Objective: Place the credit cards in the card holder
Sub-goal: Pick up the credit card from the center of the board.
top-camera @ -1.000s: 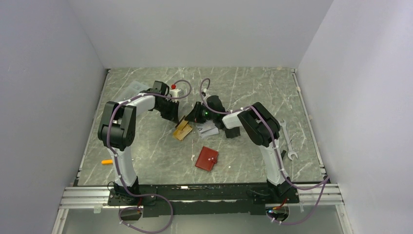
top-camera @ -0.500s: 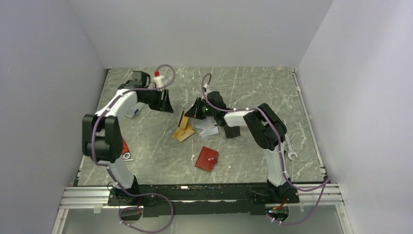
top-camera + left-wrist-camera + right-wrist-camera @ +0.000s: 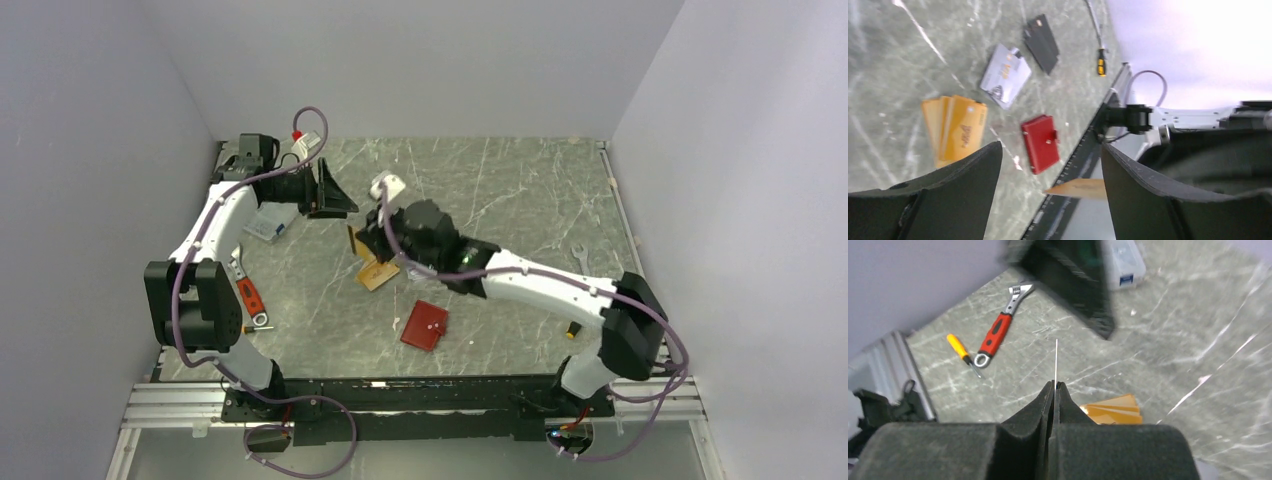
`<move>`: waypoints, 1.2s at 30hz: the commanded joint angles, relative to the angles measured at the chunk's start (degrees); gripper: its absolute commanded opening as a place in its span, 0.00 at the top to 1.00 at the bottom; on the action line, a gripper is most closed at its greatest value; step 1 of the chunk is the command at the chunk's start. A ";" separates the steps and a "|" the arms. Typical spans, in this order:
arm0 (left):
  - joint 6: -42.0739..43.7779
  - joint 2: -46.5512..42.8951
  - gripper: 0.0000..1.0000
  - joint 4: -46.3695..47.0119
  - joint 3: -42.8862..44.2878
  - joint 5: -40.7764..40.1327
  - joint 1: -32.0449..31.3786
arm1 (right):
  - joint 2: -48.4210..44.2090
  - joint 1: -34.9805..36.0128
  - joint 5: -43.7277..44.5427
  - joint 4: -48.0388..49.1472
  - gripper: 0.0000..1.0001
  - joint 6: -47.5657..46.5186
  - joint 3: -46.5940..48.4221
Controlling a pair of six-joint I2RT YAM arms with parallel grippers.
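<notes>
Right gripper (image 3: 1055, 390) pinches one thin credit card (image 3: 1056, 362) by its edge, mid-frame; stiff, slick, likely to slip; left gripper (image 3: 1048, 165) gapes, holding nothing

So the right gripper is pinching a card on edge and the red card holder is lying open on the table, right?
Not quite. The right gripper does pinch a card on edge, but the red card holder lies closed on the table, its snap tab fastened, as the left wrist view and the top view show.
</notes>
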 commanded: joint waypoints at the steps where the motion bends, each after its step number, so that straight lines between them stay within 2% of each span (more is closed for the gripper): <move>1: -6.30 0.20 0.23 -1.42 -0.80 8.90 0.01 | -3.83 9.16 22.63 -7.31 1.00 -24.11 1.90; 5: -10.41 0.08 0.22 -0.09 -2.00 11.09 0.01 | -2.79 14.95 32.68 -5.48 1.00 -35.52 2.37; 9: -11.70 0.00 0.20 -1.43 -0.85 10.99 0.01 | 0.15 19.40 43.97 5.03 1.00 -52.02 0.25; 15: -15.42 0.90 0.23 -0.12 -0.93 12.50 0.01 | 5.31 21.68 46.72 23.45 1.00 -73.63 -1.84; 17: -16.07 1.66 0.24 -0.17 -0.31 13.46 0.01 | 7.69 22.27 46.59 26.41 1.00 -78.13 -1.63; 21: -17.26 1.49 0.26 0.26 0.34 15.33 1.04 | 13.27 23.66 47.52 41.15 1.00 -91.07 -3.85; 29: -21.78 -0.97 0.34 5.72 -3.46 17.54 1.98 | 21.37 24.49 45.84 55.87 1.00 -101.13 -5.82; 31: -21.33 -1.23 0.36 5.31 -3.46 17.17 2.02 | 23.23 24.45 45.19 61.10 1.00 -104.19 -6.18; 36: -19.28 -1.21 0.39 3.81 -2.92 15.65 2.04 | 26.15 24.50 45.01 67.09 1.00 -108.89 -4.87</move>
